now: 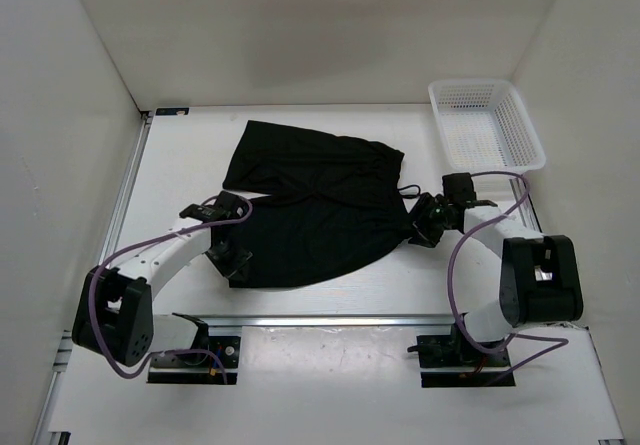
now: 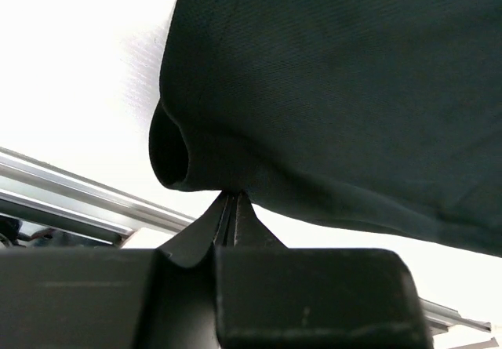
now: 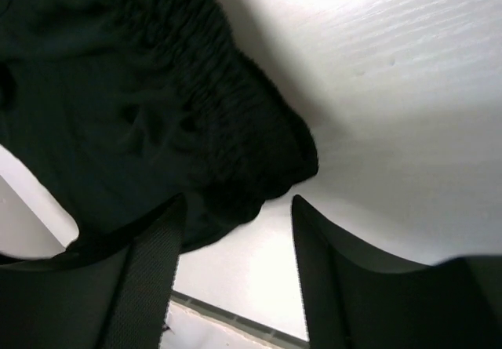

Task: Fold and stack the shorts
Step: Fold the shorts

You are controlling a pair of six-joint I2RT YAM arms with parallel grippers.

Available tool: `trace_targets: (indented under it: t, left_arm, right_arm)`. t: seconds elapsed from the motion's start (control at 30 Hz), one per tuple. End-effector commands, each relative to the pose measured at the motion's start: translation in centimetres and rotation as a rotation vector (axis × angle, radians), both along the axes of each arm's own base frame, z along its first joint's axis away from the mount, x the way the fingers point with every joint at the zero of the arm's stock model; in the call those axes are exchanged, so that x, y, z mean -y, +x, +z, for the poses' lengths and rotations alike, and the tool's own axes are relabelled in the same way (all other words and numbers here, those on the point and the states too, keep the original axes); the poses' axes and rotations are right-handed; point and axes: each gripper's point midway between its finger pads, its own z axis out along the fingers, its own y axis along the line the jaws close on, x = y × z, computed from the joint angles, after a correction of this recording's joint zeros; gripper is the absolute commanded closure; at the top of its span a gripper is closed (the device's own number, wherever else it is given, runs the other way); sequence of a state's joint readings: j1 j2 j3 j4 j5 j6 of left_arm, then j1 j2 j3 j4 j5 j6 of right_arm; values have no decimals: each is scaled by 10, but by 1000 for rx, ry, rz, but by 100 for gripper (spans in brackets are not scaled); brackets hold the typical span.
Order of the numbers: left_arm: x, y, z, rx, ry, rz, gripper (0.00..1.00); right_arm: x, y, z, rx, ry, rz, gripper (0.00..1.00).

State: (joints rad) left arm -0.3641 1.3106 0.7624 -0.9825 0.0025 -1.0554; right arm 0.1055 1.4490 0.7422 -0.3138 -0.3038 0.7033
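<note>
Left jaws pinch the shorts (image 1: 320, 205); right jaws gape.

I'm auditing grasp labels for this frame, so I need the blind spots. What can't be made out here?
1. Top external: left gripper fingertips, black against the black shorts.
2. Left wrist: rest of the shorts, cut off by top and right edges.
3. Right wrist: whether the open right gripper touches the waistband; dark folds hide contact.

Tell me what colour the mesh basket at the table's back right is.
White; the basket shows best in the top external view.
</note>
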Motion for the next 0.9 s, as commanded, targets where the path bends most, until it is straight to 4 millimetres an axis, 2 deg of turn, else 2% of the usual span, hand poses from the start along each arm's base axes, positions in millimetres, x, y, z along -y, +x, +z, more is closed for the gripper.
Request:
trace_targets:
  t: [0.0,0.13,0.17,0.2,0.23,0.3,0.43,0.6,0.63,0.73,0.77,0.8,0.87]
  left_arm:
    - [-4,9,17,67,26,-3,90]
    - [-4,10,26,84,20,-3,90]
    - [-5,8,26,76,23,-3,90]
    - [-8,7,27,79,35,-2,90]
    - [-10,9,32,98,42,1,90]
    - [-14,3,37,101,54,16,90]
    - [-19,-11,53,159,26,49,90]
    - [-17,-24,69,202,-34,85,90]
    - [-17,-24,75,216,-41,85,90]
    - [-20,-2,110,325,-27,101,90]
    - [-20,13,133,374,-25,103,90]
    - [-20,23,146,407,-12,80,90]
    - [-24,49,161,422,49,72,90]
  right_arm:
    - [-3,10,-6,4,35,-45,42]
    - [3,17,-17,0,1,-77,56]
    - [5,17,-20,3,-12,-84,76]
    - [8,15,-23,-10,-30,-93,90]
    - [11,10,-23,-21,-50,-88,98]
    - [13,7,-16,-2,-73,-74,100]
    - [23,-28,-15,-26,-143,-42,100]
    - [37,-71,-1,-37,-195,-40,100]
    - [39,-74,8,-3,-203,-38,100]
    - [45,-81,36,38,-226,-47,100]
    - [48,-85,43,35,-239,-52,100]
    - [47,-77,61,80,-233,-58,100]
    - [48,-71,77,114,-242,-58,100]
